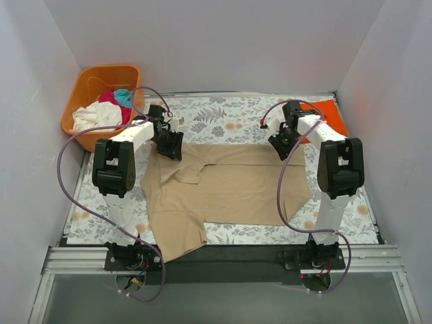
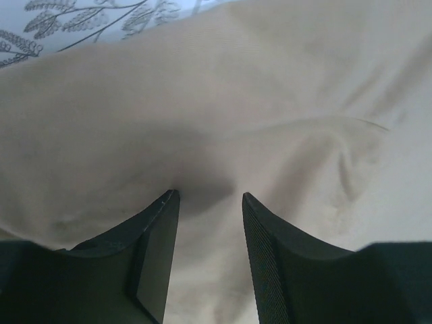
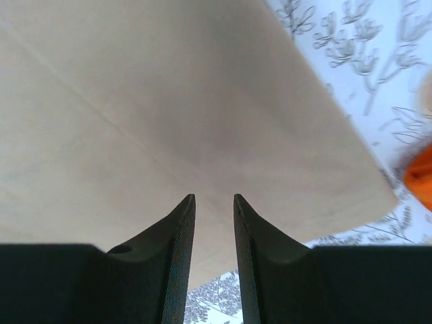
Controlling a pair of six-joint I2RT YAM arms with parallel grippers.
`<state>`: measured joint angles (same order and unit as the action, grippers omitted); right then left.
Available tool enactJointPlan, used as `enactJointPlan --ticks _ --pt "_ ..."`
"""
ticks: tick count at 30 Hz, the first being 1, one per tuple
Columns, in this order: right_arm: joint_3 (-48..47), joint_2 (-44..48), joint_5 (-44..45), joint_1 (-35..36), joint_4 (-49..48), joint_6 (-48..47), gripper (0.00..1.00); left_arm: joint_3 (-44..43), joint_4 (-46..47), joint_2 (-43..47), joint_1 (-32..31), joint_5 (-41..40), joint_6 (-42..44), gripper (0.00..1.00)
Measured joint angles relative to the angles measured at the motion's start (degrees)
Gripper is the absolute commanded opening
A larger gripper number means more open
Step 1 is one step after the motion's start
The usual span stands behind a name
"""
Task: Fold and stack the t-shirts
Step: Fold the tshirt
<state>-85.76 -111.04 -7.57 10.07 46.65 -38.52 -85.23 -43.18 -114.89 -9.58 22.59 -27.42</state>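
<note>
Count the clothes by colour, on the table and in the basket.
Tan t-shirt: 1
Orange folded garment: 1
White garment, in the orange basket: 1
Magenta garment, same basket: 1
Teal garment, same basket: 1
Total: 5

the tan t-shirt (image 1: 229,185) is soft matt cloth; the orange basket (image 1: 79,89) is smooth plastic; fingers (image 2: 270,263) of the left gripper (image 2: 209,199) are matt black, finely ribbed inside.
</note>
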Motion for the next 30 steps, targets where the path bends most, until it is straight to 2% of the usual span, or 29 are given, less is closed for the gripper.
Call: enactJointPlan --ticks 4,10,14,18,20,23,28,30 --pt "-0.2 -5.8 1.6 0.5 -0.3 1.5 0.31 -0.3 1.7 -3.4 0.9 -2.0 -2.2 0.39" --pt "-6.8 -10.7 3.8 1.4 2.2 4.0 0.31 -1.5 2.3 -4.5 2.6 -3.0 -3.8 0.39" --pt "-13.6 -14.7 4.4 1.7 4.0 5.2 0.35 -8.0 0.9 -8.4 3.9 -1.9 -3.3 0.47" --pt "-14.5 -14.8 3.6 1.7 2.4 4.6 0.43 -16.7 -0.9 -13.1 4.6 0.1 -1.5 0.49" --pt "-12.2 -12.7 2.4 1.7 1.4 3.1 0.48 -19.2 -2.1 -13.8 4.7 1.9 0.1 0.5" --pt "-4.7 -3.8 -0.2 1.7 1.6 -1.2 0.5 -17.2 -4.0 -10.3 5.0 5.1 3.8 0.52" --pt "7.9 16.8 -1.5 2.9 4.2 -10.1 0.54 -4.2 -9.7 8.0 5.1 9.9 12.6 0.53" --pt "11.9 21.1 -1.1 4.0 4.7 -12.3 0.55 0.6 -11.7 16.1 5.0 11.1 16.8 0.53"
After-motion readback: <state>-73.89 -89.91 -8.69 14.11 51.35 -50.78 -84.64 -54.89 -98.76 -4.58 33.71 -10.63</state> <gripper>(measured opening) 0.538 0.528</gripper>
